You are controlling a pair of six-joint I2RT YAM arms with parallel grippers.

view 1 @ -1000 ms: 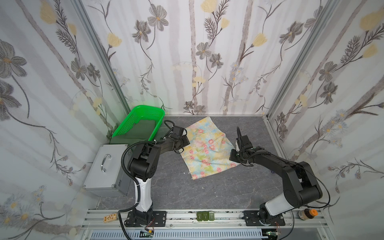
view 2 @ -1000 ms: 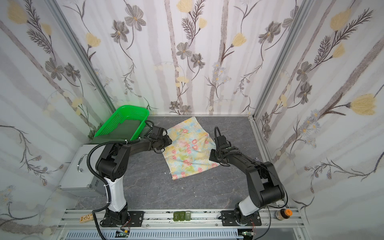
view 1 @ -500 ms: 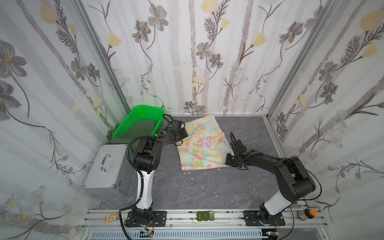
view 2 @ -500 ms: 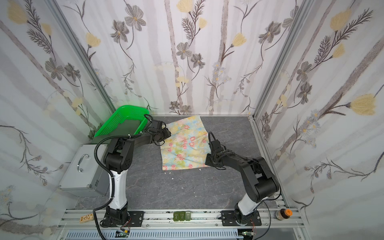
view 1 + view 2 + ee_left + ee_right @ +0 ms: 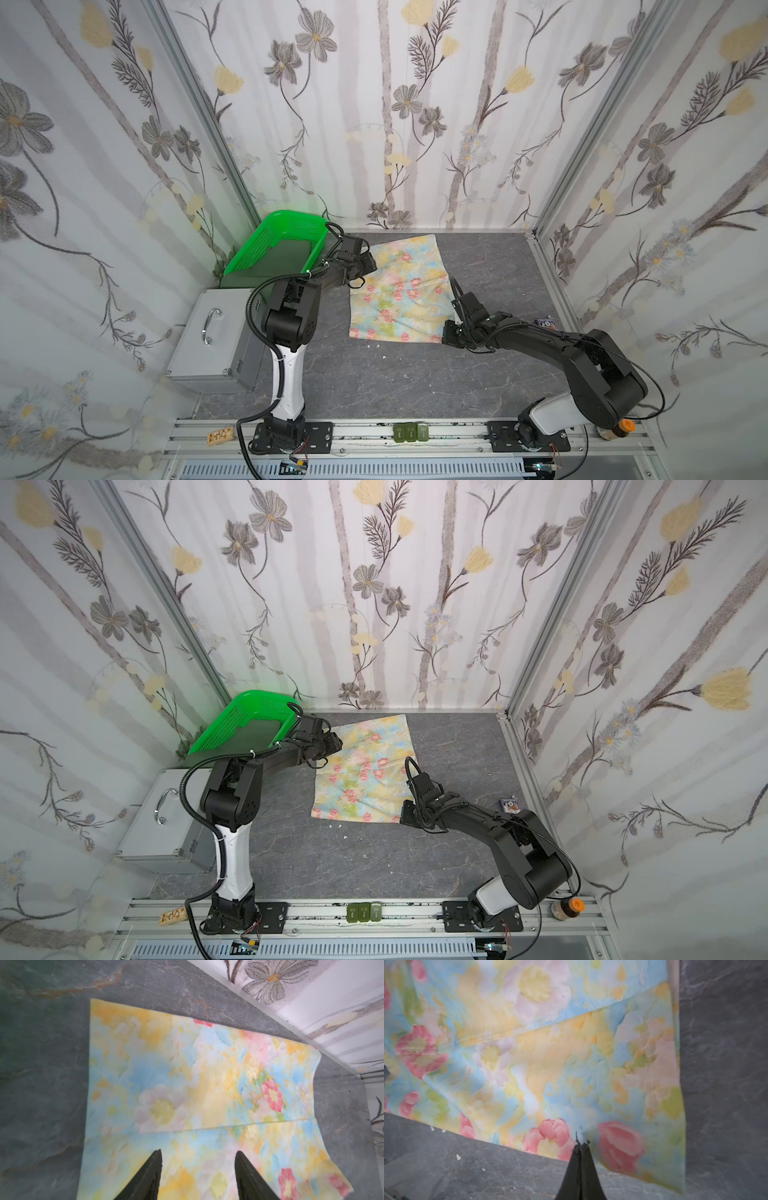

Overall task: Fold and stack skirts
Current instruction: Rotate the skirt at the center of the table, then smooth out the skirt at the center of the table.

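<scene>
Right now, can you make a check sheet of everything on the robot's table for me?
Surface: grey stone-look table, few white crumbs.
Job's things: floral skirt spread flat; dark green cloth, likely another skirt, in the basket.
Clutter: green basket, silver case, small blue box.
Grippers: left gripper open above the skirt; right gripper shut on its near edge.
Cables: black cable loops beside the basket.
Surroundings: flowery walls, metal rail in front.
</scene>
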